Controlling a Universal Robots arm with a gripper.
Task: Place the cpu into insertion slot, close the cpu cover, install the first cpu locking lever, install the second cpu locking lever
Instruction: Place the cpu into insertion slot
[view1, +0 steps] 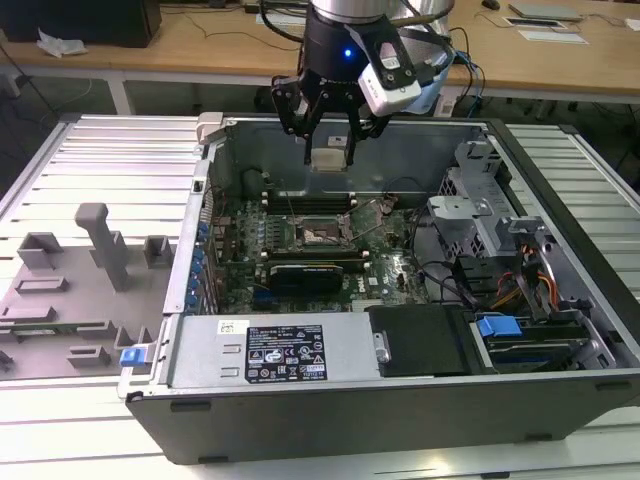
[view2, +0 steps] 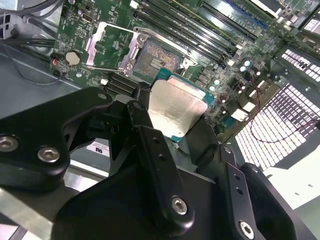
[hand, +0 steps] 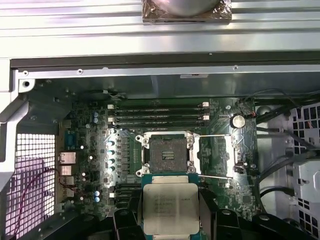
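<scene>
Fingers (view2: 155, 150) clamp cpu (view2: 177, 111), held clear above uncovered insertion slot (view2: 157, 59); its print illegible.

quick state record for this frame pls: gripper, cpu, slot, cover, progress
gripper: the gripper is shut on the cpu, above the open computer case
cpu: the cpu is held by its edges, metal top up, over the motherboard, not seated
insertion slot: the insertion slot has its pin field exposed, nothing in it
cpu cover: the cpu cover is swung open beside the slot, off the pin field
progress: cpu not yet placed; cover not closed
</scene>
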